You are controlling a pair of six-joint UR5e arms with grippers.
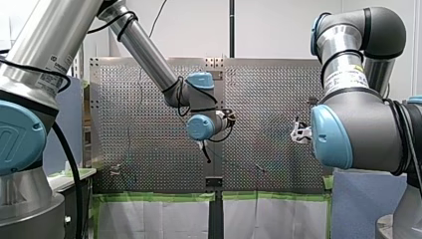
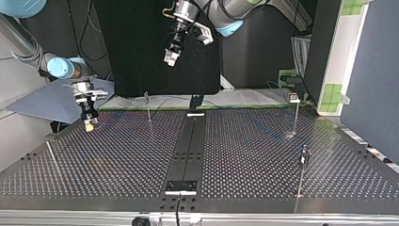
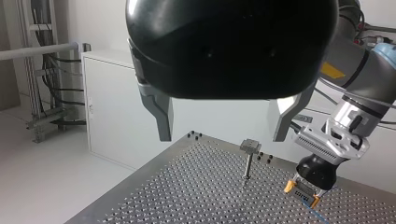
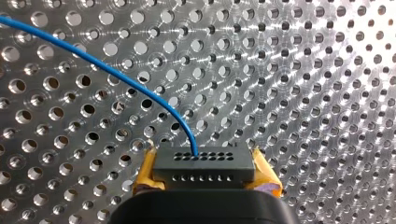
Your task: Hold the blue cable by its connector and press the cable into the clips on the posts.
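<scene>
My right pincer, top view's left, clamps the connector. Draw the blue cable taut and level onto the nearest post, into its clip. My left pincer hangs wide, empty.

The perforated metal worktop has a black strip running down its middle in the top view, with a black plate at the strip's near end. A black panel stands behind the worktop's far edge. A grey-blue sheet lies at that view's left, and a white board bearing green tape squares stands at its right. In the left wrist view a white cabinet stands beyond the worktop's edge
</scene>
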